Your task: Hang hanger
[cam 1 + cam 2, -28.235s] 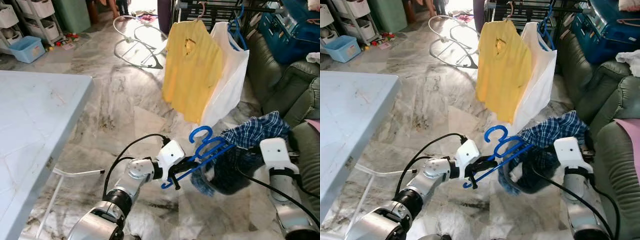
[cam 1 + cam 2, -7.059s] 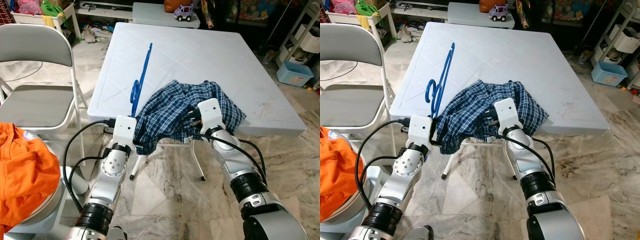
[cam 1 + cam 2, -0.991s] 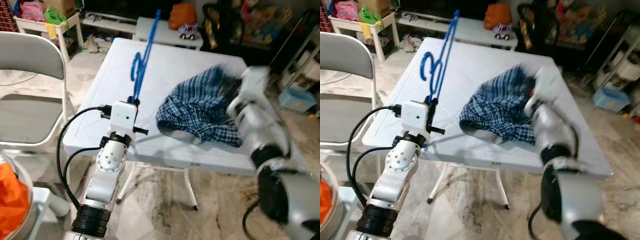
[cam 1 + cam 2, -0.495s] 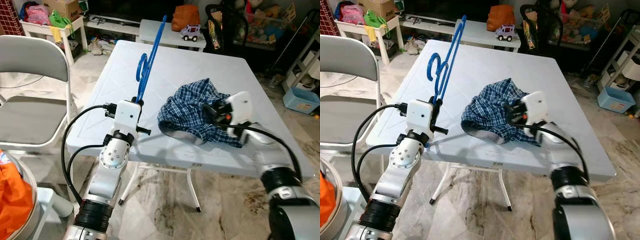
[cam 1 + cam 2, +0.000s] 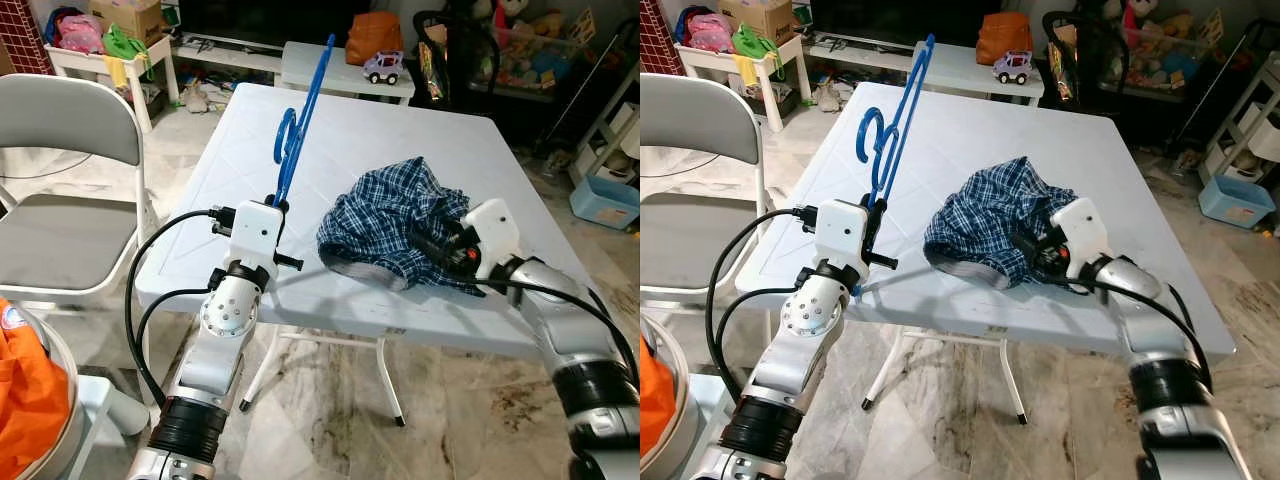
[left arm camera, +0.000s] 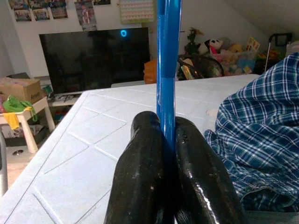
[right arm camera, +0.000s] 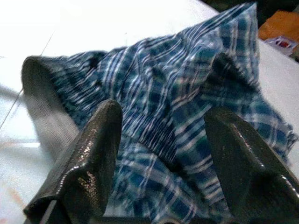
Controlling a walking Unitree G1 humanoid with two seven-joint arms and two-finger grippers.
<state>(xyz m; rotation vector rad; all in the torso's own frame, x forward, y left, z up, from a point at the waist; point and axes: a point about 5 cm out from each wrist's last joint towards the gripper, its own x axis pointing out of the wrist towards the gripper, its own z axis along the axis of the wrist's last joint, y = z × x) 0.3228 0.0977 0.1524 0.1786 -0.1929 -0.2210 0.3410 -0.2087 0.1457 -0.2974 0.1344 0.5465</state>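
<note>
L hand (image 6: 168,154) gripping blue hanger (image 5: 300,115) upright, R hand (image 7: 163,154) open at plaid shirt (image 5: 395,215)

A table (image 5: 420,130) stands ahead, with a folding chair (image 5: 60,215) placed to its left. A crumpled shirt (image 5: 385,225) is laid on the table's near half, right of centre. A hanger (image 5: 300,110) is held upright above the table's near-left part by the left gripper (image 6: 169,140), just left of the shirt. The right gripper (image 7: 161,154) is positioned at the shirt's right edge (fingers spread, cloth between them). A lower table (image 5: 330,60) bearing a toy car (image 5: 383,67) is set behind.
</note>
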